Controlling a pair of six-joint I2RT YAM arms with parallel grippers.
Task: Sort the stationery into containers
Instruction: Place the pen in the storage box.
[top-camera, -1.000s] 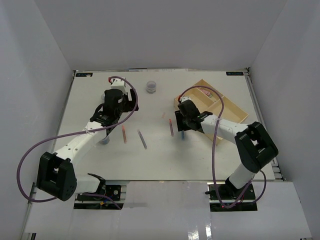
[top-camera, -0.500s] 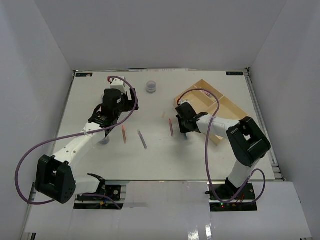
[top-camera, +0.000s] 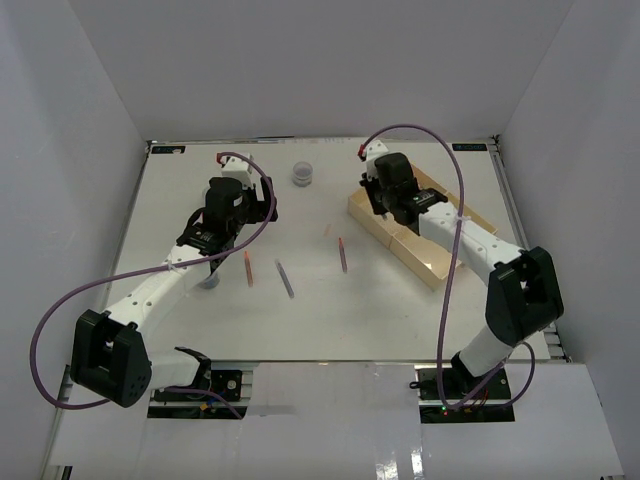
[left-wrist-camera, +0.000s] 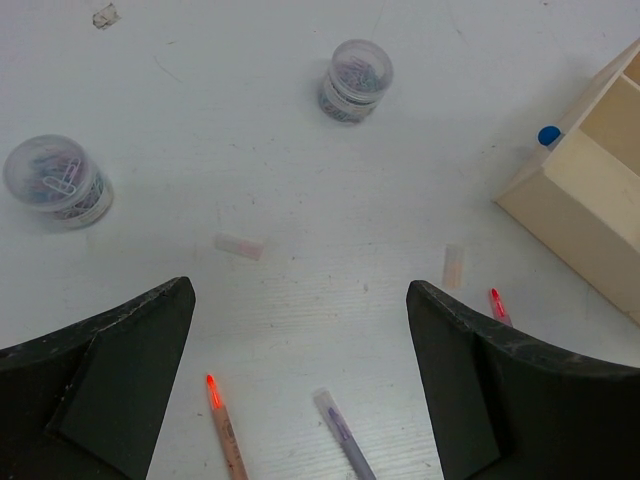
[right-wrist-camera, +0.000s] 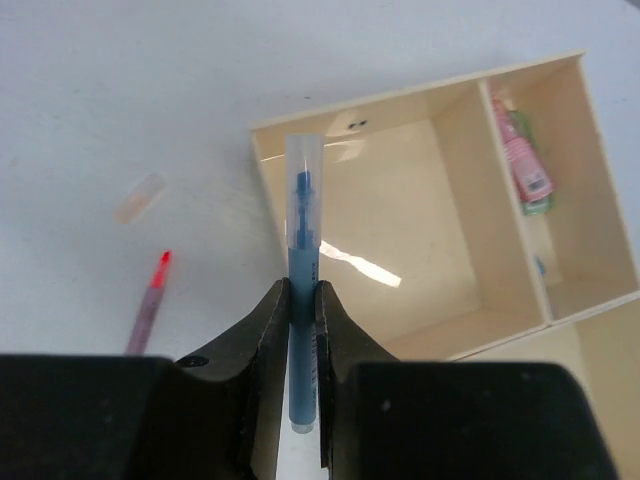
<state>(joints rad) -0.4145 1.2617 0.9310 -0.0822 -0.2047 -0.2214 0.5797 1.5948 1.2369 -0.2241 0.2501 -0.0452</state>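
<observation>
Two fingers of the right gripper are pressed together on a blue pen, which sticks straight out past the fingertips with its clear cap foremost. The pen hangs above the beige tray, over the edge of a bare compartment. The next compartment along holds pink and green pieces. On the other side, the left gripper hovers with its fingers wide apart and nothing between them. Below it on the table lie an orange pen and a purple pen. Two round tubs sit farther off, well apart from each other.
</observation>
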